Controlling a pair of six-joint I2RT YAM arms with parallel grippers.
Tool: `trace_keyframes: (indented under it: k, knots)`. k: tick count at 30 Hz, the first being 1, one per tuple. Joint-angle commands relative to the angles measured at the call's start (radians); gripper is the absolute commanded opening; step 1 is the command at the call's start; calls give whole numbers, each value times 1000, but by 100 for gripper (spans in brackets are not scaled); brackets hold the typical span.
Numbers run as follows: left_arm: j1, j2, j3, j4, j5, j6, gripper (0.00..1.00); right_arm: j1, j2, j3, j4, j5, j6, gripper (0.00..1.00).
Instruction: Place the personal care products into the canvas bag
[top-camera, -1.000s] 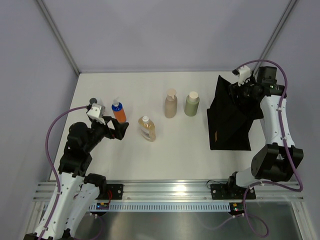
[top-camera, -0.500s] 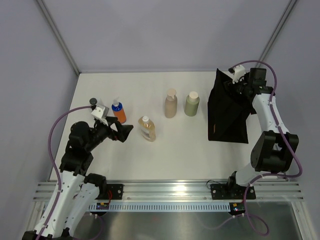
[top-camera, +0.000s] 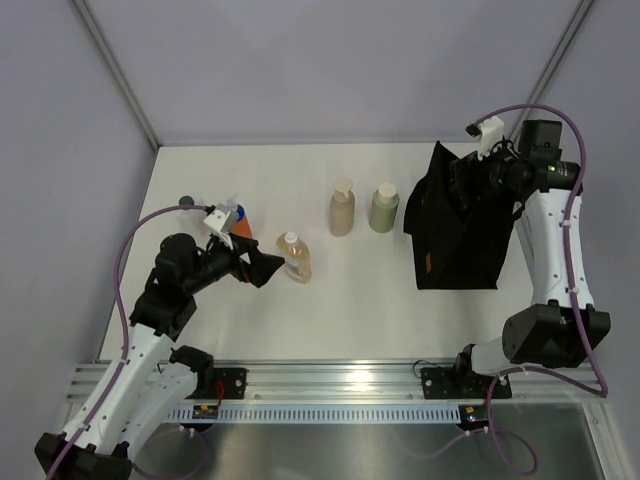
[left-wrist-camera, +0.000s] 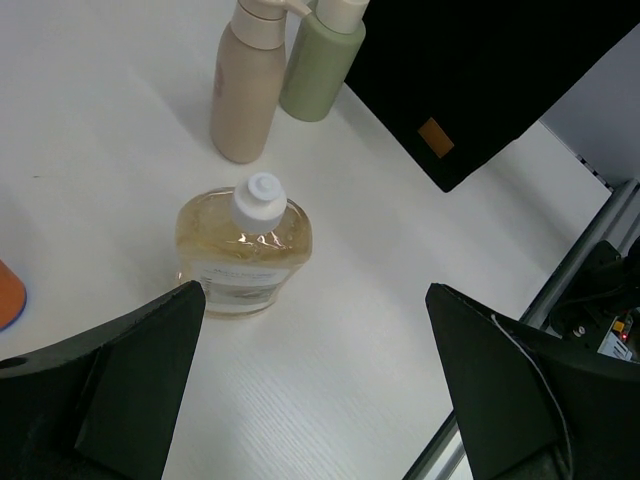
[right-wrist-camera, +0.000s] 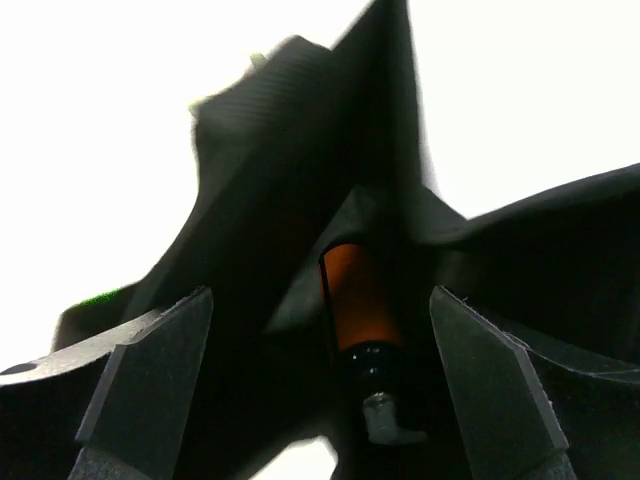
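Note:
The black canvas bag (top-camera: 455, 240) stands at the right with an orange-brown tag (left-wrist-camera: 434, 137). My right gripper (top-camera: 463, 182) hovers open over its mouth. Inside the bag lies an amber bottle (right-wrist-camera: 358, 295) with a dark pump, free between my open right gripper (right-wrist-camera: 320, 292). On the table stand a clear bottle (top-camera: 294, 257) of yellowish liquid, a tan pump bottle (top-camera: 342, 208), an olive-green bottle (top-camera: 383, 208) and an orange bottle (top-camera: 238, 224) with a blue cap. My left gripper (top-camera: 262, 268) is open just left of the clear bottle (left-wrist-camera: 245, 245), nothing between its fingers (left-wrist-camera: 150, 370).
The white table (top-camera: 340, 310) ends at a metal rail (top-camera: 340, 385) along the near edge, where both arm bases are bolted. Grey walls close in the back and both sides. The orange bottle (left-wrist-camera: 8, 295) stands close behind my left arm.
My right gripper has opened, and the amber pump bottle now lies loose in the bag. The bag's top has shifted. My left arm has moved right, towards the clear bottle.

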Motion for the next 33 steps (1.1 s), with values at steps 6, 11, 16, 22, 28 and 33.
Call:
trace_keyframes:
  k: [6,11,16,22,28,33]
  knots:
    - [-19,-21,62,-1,44,-13,99,-24,-41,411,-456,-56,-236,99]
    - [-20,-48,107,-85,48,5,99,-41,-33,530,-736,-48,-575,98]
    - [-30,-50,147,-168,-33,-58,99,-37,-170,341,-737,-145,-769,99]
    - [-109,1,211,-318,-292,-180,99,0,-311,120,-446,-301,-427,94]
    - [-458,146,246,-418,-846,-514,99,16,-480,-134,-81,-214,82,95]
    - [-622,460,471,-646,-1198,-849,99,16,-579,-246,63,-192,224,95]
